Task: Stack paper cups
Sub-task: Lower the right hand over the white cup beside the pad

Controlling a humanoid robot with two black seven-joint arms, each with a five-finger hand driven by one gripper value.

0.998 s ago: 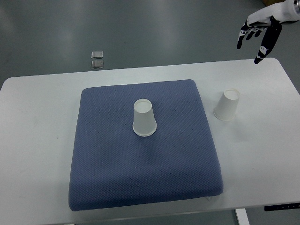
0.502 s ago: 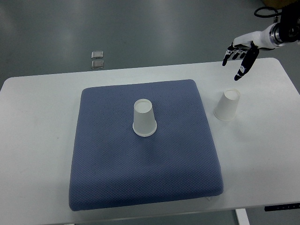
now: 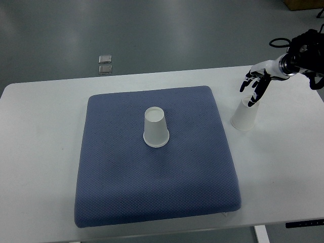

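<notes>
You see one paper cup (image 3: 155, 127) upside down on the cushion (image 3: 157, 192); the second cup (image 3: 244, 116) stands right of it, on the table (image 3: 40, 152).

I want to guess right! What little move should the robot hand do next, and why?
Probably lower a bit and close its fingers around the cup on the table. The right hand hovers right above that upside-down cup with fingers spread, holding nothing. The other cup waits on the blue cushion to be stacked on.
</notes>
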